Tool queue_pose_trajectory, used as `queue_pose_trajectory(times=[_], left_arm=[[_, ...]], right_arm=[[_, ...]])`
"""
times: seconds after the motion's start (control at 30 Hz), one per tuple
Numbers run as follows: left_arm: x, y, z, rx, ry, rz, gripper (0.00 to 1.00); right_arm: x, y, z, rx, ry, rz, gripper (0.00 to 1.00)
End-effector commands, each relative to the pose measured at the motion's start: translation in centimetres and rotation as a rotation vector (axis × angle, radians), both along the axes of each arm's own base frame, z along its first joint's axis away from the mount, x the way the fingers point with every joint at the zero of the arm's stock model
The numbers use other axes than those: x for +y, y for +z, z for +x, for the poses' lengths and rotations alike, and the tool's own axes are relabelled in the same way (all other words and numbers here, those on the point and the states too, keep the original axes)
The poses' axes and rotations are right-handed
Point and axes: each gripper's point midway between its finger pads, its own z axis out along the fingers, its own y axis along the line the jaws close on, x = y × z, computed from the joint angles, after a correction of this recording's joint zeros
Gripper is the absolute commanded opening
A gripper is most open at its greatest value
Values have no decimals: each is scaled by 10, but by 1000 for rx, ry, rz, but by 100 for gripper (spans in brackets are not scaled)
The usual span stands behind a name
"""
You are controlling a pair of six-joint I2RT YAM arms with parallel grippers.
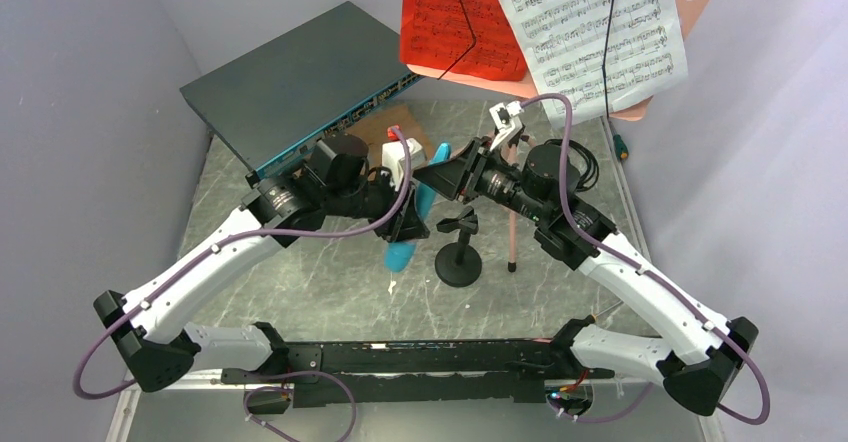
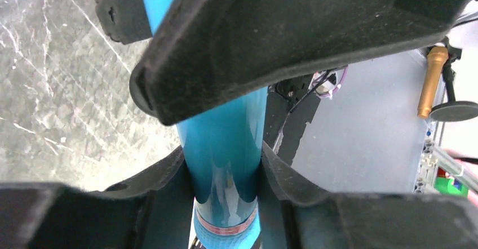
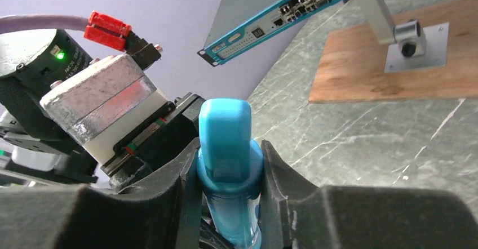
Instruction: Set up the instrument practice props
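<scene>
The cyan-blue microphone hangs slanted above the table, held by both grippers. My left gripper is shut on its body, near the head end. My right gripper is shut on its tail end. The small black round-base mic stand stands just right of the microphone, apart from it, its clip empty. The salmon-pink music stand stands at the back right on its pole, carrying a red page and a white page.
A dark grey network switch leans at the back left. A wooden board with a small metal bracket lies behind the grippers. Grey walls close in on the left and right sides.
</scene>
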Motion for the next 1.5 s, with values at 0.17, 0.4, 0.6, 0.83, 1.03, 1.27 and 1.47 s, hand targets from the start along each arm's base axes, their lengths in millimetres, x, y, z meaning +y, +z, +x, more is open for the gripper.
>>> queue_pose_trajectory(times=[0.17,0.4,0.6,0.83,1.03,1.27,1.47], left_arm=[[46,44,29,-421,130,44,100],[92,70,15,-1087,82,-32,100],[102,90,-32,-1333,-72,-149,100],[66,69,-39,-1399,-286,-187,100],[35,98,-32,-1500,-331,-296,99],[13,105,-38,-1476,-415,-404,83],[13,112,-41,-1500,-400,-448,70]], right_arm=[[-18,3,-10,370,-24,214,0],[-24,-15,-10,604,49,238,0],[-27,-12,-13,677,74,253,0],[-20,2,-10,820,154,422,0],[-17,3,-6,880,170,477,0],[-15,1,-3,922,191,520,0],[-12,-3,-4,960,242,549,0]])
